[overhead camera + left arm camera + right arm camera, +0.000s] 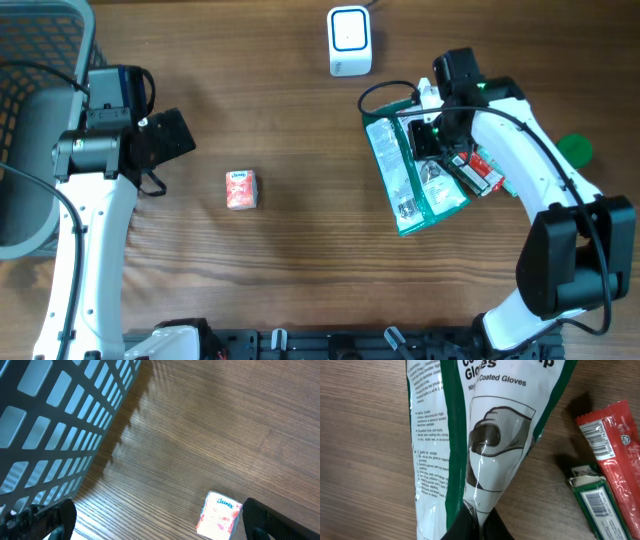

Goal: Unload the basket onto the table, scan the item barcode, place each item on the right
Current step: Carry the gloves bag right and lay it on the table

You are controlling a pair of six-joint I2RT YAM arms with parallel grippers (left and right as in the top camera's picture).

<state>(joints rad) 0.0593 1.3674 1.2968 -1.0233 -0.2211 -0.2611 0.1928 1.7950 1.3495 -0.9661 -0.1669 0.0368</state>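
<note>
Tabletop [300,280]: the bare stretch through the middle and along the near edge is the free lane. Basket [30,120] takes the far-left corner, out of the way. Right arm [535,175] comes in from the near-right corner. Right jaws are pressed together, pinching the glove pack [412,180] near its far end. The pack lies right of centre, long axis far-to-near, near end free. Left arm [90,210] sits by the basket, left jaws spread wide, holding nothing.

Step in hand, as I read it: show the pack's barcode to the scanner [349,40], which stands at the far edge, just left of the pack's far end.
- Pack is floppy film gripped at one spot, so lift until the tail clears the tabletop.
- Swing slowly so the film doesn't fold over the code.
- Barcode spot is unclear. The right wrist view shows print and a glove picture but no code. A pale patch near the free end in the overhead view may be it; face that panel to the scanner.

Small stuff:
- Tissue pack [241,189] sits left of centre, well apart from the path.
- Red packet [487,172] and green packet [597,502] lie just beside the pack's right edge. Go straight up first so they don't get dragged.
</note>
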